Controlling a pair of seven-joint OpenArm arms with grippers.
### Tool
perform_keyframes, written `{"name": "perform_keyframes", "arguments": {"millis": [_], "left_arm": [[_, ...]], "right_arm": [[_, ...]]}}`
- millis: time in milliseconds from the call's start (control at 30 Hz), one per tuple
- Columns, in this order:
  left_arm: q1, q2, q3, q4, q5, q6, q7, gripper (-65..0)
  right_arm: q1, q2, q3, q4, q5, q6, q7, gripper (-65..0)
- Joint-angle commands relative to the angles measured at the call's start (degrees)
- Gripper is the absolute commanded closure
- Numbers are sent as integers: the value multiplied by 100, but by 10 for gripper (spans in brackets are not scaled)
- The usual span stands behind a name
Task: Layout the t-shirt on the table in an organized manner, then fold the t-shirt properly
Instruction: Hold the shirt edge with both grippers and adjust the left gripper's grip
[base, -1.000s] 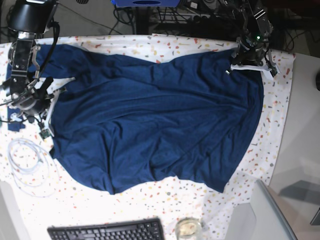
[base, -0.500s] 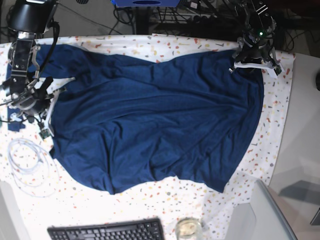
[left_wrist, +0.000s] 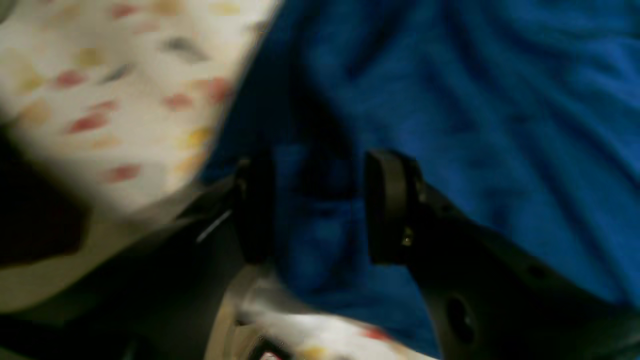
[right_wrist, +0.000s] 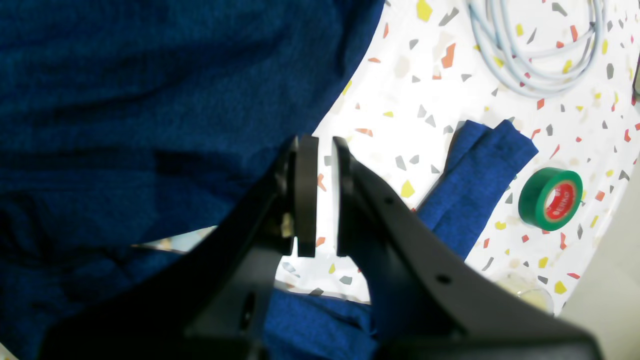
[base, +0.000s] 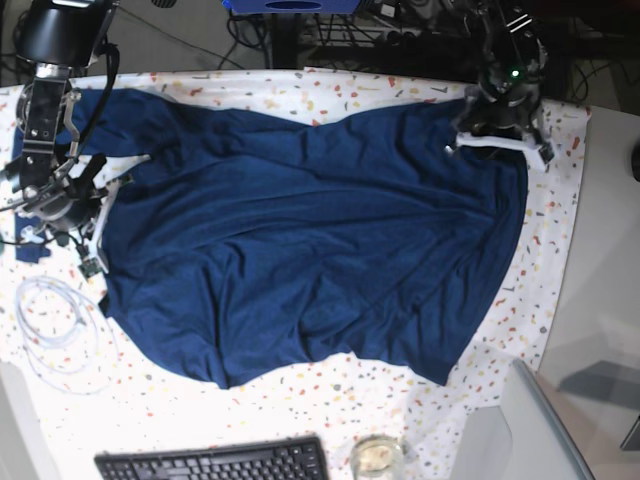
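Here the left tool (left_wrist: 320, 205) stands parted over the t-shirt (base: 300, 230); the right tool (right_wrist: 325, 195) sits nearly closed, empty, above the table (right_wrist: 425, 90).

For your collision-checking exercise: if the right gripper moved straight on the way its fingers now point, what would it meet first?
Probably the bare speckled table. The right gripper is shut on nothing, and its tips point at table beside the t-shirt edge. Depth is unclear.

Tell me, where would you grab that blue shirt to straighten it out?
I'd probably pinch the t-shirt at its bottom edge, the side nearest the keyboard, coming straight down from above. That edge curls in unevenly on the table, and flat fabric gives only a thin rim to nip.
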Motion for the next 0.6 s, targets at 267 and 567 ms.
{"name": "perform_keyframes", "arguments": {"millis": [267, 567], "left_arm": [[-26, -8, 192, -16, 8, 635, -107, -273], [-53, -8, -212, -42, 17, 635, -116, -272]], "right_arm": [[96, 68, 22, 90, 11, -50, 88, -44], [96, 68, 13, 90, 11, -50, 88, -44]]}}
